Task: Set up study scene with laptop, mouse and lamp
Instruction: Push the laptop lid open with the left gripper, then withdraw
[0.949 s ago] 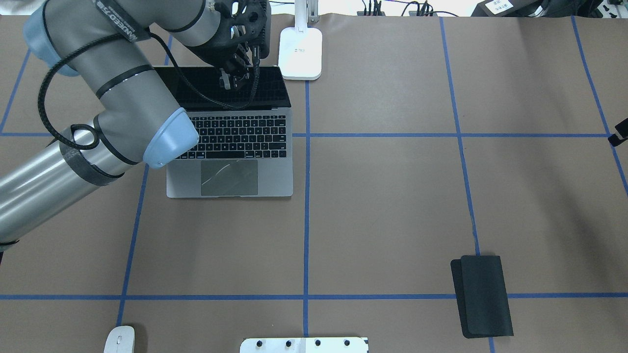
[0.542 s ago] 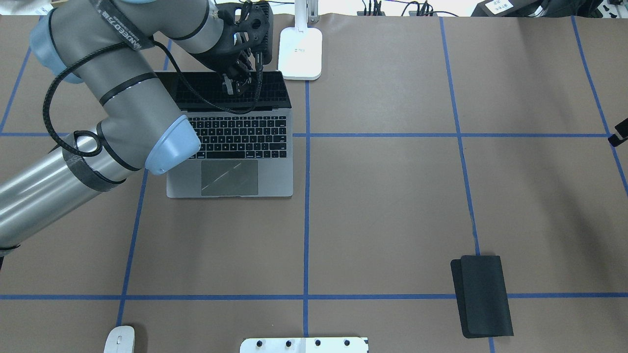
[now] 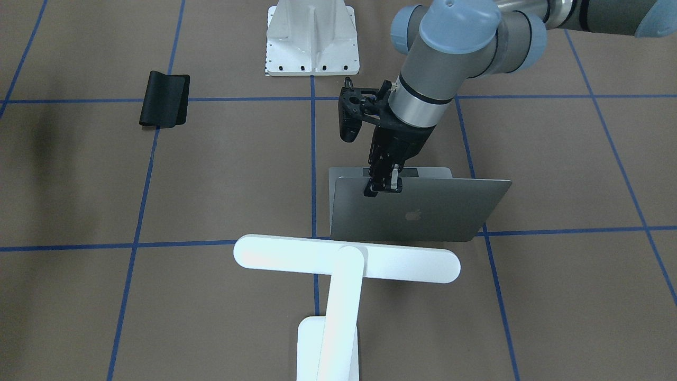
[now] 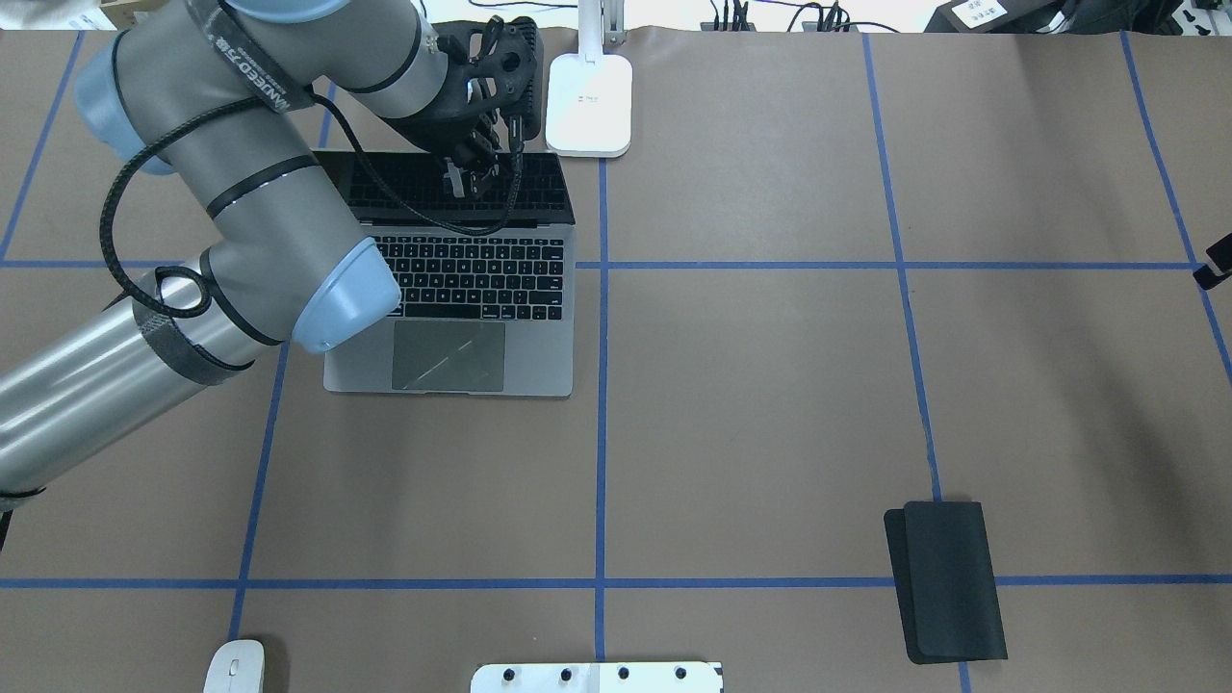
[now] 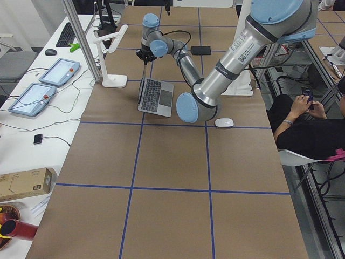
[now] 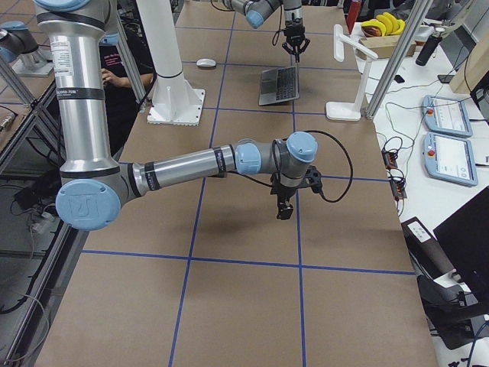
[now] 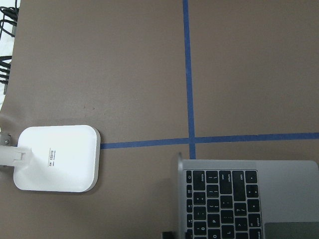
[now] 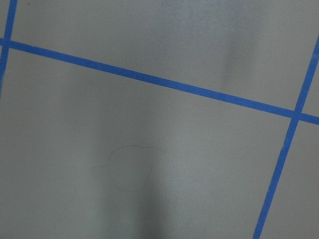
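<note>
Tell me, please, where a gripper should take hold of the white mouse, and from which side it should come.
Probably from straight above, pinching the mouse across its two long sides at mid-length. It lies flat and low on the table, an oval with its long axis pointing away from the robot, so its short width is the likeliest span to pinch.

Desk (image 4: 770, 385): flat brown with a blue tape grid. Laptop (image 4: 539, 371): grey metal, black keys, slightly darker grey trackpad, black screen, pale logo on the grey lid. Lamp (image 3: 344, 264), mouse (image 4: 234, 666) and pedestal (image 3: 312, 37) are plain white, the pedestal with a row of dark bolt holes along its edge; mat (image 4: 948, 577) is solid matte black. Left arm (image 4: 260, 173) and right arm (image 6: 183, 164): silver tube, pale blue joint caps, black bands; the left one carries a black cable and black jaws.
</note>
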Available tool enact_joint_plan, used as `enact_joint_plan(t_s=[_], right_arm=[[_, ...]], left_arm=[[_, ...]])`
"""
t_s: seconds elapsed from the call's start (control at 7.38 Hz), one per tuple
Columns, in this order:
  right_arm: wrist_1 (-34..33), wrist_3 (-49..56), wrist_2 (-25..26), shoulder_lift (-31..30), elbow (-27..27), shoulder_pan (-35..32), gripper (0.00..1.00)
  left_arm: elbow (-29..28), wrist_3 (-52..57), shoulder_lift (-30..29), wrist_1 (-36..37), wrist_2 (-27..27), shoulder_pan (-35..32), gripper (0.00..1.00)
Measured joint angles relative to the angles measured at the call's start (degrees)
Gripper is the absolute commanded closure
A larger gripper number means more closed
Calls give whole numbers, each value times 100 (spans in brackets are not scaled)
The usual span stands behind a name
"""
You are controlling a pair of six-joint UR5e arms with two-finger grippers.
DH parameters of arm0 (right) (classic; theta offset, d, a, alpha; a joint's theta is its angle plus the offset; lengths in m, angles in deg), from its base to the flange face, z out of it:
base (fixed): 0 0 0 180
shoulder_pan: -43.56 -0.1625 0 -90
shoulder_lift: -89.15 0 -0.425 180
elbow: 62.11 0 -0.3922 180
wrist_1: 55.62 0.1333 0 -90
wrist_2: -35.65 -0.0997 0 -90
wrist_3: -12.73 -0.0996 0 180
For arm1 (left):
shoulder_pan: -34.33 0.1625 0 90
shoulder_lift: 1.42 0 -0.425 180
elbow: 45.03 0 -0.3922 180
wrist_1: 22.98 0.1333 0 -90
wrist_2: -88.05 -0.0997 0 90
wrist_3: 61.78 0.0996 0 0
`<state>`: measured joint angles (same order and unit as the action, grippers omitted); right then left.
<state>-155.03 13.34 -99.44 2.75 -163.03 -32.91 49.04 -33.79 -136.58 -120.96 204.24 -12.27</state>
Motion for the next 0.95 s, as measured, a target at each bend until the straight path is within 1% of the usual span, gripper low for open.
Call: enact_joint_plan(t_s=[0.27, 0.41, 0.54, 0.68, 0.81, 0.95], right_arm=[[6, 0, 2, 6, -1, 0, 1], [8, 0, 6, 7, -5, 0, 1], [8, 0, 8, 14, -5, 0, 1], [7, 2, 9, 31, -6, 0, 1], [3, 8, 43, 87, -9, -2, 1], [1, 11, 175, 188, -19, -3, 1]], left_arm=[[3, -4, 8, 8, 0, 1, 59], [1, -8, 12, 15, 0, 1, 42], [5, -12, 14, 20, 0, -5, 32], [33, -22, 18, 25, 0, -18, 27], [96, -39, 52, 39, 2, -39, 16], [262, -125, 210, 73, 8, -77, 9]])
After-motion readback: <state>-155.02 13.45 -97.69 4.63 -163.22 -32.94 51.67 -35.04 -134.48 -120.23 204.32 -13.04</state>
